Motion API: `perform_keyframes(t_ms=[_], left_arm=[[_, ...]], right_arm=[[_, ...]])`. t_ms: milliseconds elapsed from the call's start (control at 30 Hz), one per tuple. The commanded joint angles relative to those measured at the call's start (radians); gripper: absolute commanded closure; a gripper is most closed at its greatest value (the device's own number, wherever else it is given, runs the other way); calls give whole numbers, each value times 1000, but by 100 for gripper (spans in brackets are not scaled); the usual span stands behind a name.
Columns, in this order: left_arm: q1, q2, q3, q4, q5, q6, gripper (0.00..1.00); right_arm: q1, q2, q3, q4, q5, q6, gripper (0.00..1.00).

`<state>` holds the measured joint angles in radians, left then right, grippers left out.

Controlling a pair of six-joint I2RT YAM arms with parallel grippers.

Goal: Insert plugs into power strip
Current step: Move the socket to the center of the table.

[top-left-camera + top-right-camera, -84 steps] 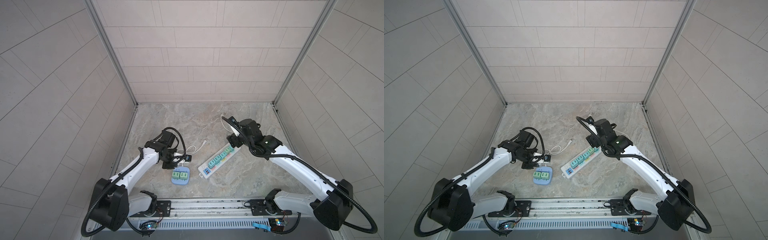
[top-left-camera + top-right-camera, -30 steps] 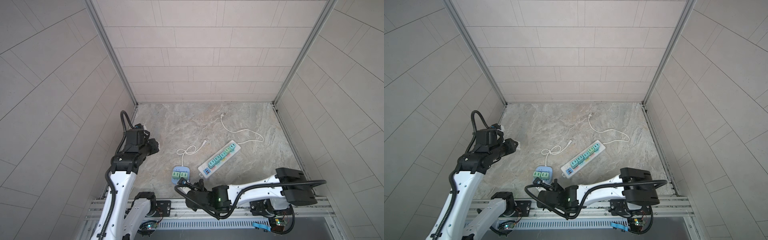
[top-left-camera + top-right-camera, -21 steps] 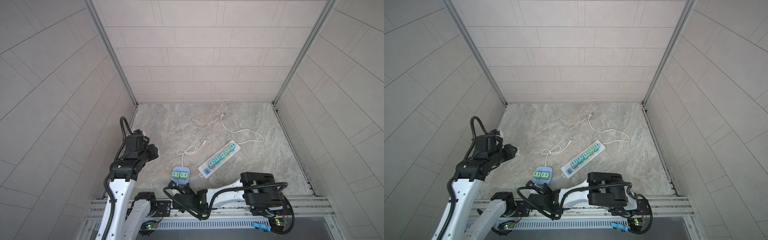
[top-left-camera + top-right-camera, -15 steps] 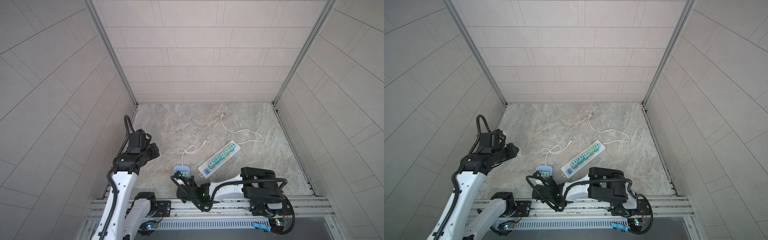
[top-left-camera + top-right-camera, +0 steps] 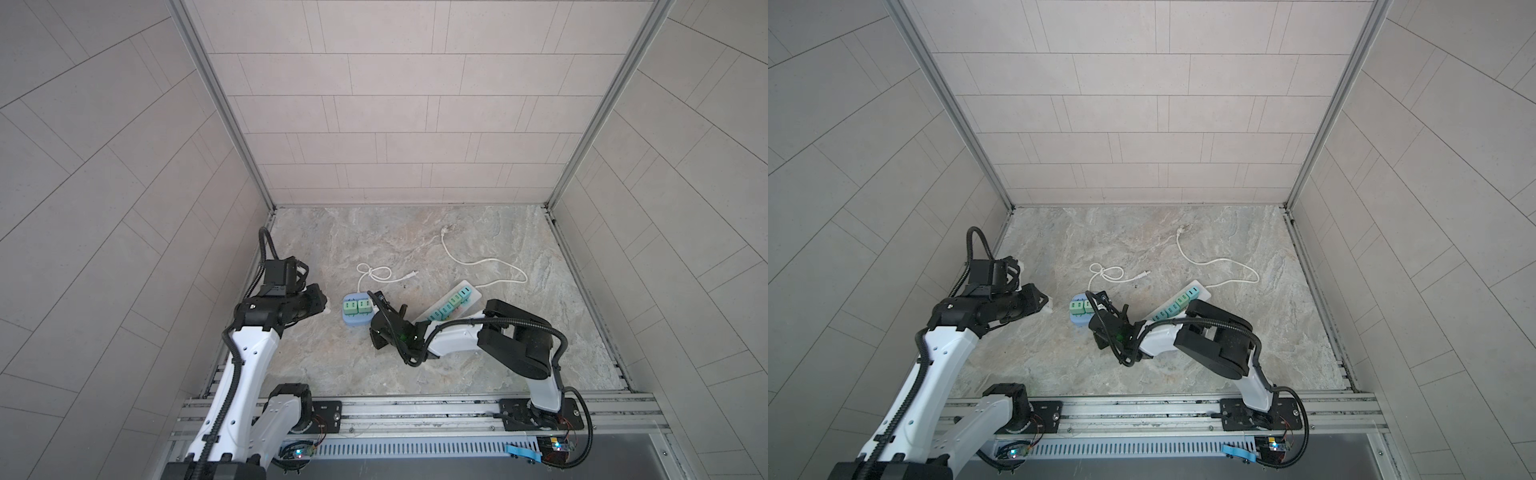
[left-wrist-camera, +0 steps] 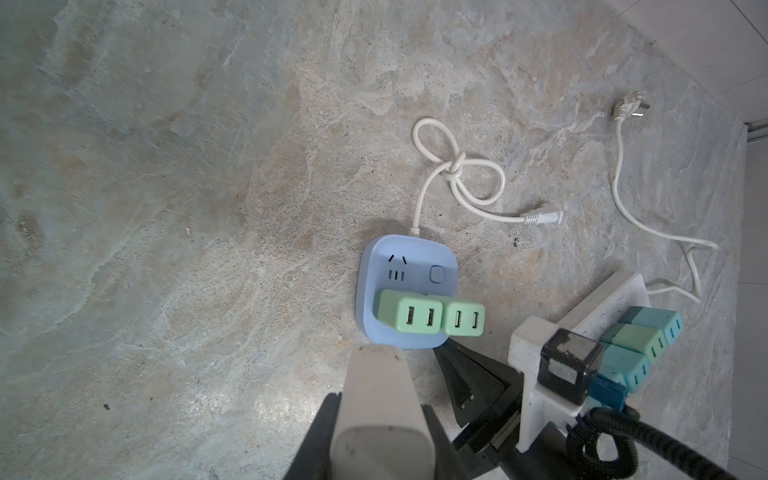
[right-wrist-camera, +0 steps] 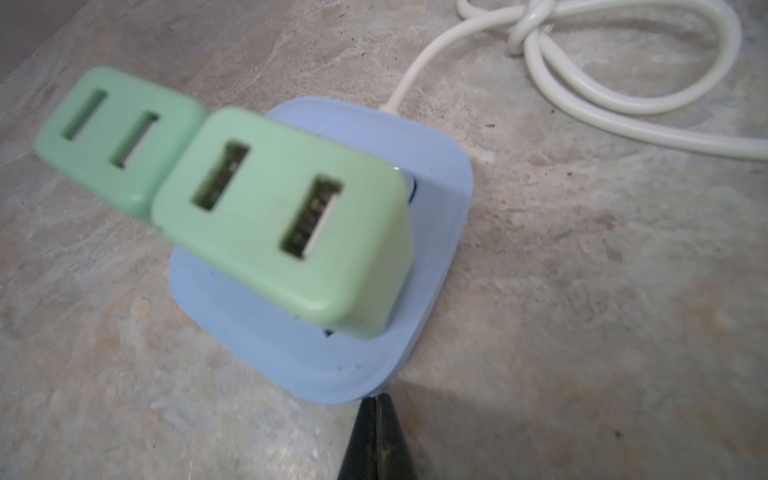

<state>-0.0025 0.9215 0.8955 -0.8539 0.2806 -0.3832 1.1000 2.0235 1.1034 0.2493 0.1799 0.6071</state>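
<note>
My left gripper [image 6: 380, 415] is shut on a flat white charger block [image 6: 374, 382], one of the plugs, held above the floor left of the blue square power strip [image 5: 353, 322]. Two mint green plugs [image 6: 409, 318] stand side by side in that blue strip [image 6: 405, 266]. My right gripper [image 7: 376, 415] is shut and empty, its black tip touching the blue strip's near edge [image 7: 291, 353]. The long white power strip [image 5: 467, 289] lies to the right with several teal and green plugs [image 6: 640, 340] in a row; my right arm covers its near end.
The blue strip's white cord [image 5: 374, 272] lies knotted behind it, ending in a small plug. The long strip's cord [image 5: 478, 262] snakes toward the back. Tiled walls close in the marble floor [image 5: 374, 365] on three sides; a metal rail [image 5: 415, 409] runs along the front.
My right gripper has swung up from the front rail to the blue strip's near edge. My left gripper, still holding the white block, has drifted slightly right toward the strip.
</note>
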Motion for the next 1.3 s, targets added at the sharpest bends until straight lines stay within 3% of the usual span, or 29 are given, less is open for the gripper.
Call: perform_keyframes(t_ms=[0,100,267,333,433,567,700,733,1000,1167,1267], left_arm=[[-3,-9,23,14,-70,17,100],[-1,-16,47,3,-184,0,100],[13,-23,58,14,-306,-81,100],[29,-34,81,-15,-388,-114,100],[91,-81,102,-43,-474,-129,100],[245,-139,88,-32,-394,-106,100],[261,-177,73,-29,-351,-111,100],[262,-181,72,-30,-347,-109,100],[262,-217,92,-38,-345,-102,100],[262,-204,111,-51,-324,-101,100],[262,-209,116,-52,-303,-98,100]], right_arm=[[23,-32,70,-201,10,-33,74],[101,-126,135,-364,172,-17,38],[197,-172,281,-535,364,100,18],[197,-129,360,-574,427,133,14],[171,19,599,-707,504,111,5],[102,288,998,-920,499,37,2],[59,608,1506,-1196,471,-42,2],[58,658,1573,-1221,478,-71,1],[41,684,1494,-1188,454,-187,2],[57,649,1461,-1326,444,-173,3],[86,541,1266,-1304,437,-156,3]])
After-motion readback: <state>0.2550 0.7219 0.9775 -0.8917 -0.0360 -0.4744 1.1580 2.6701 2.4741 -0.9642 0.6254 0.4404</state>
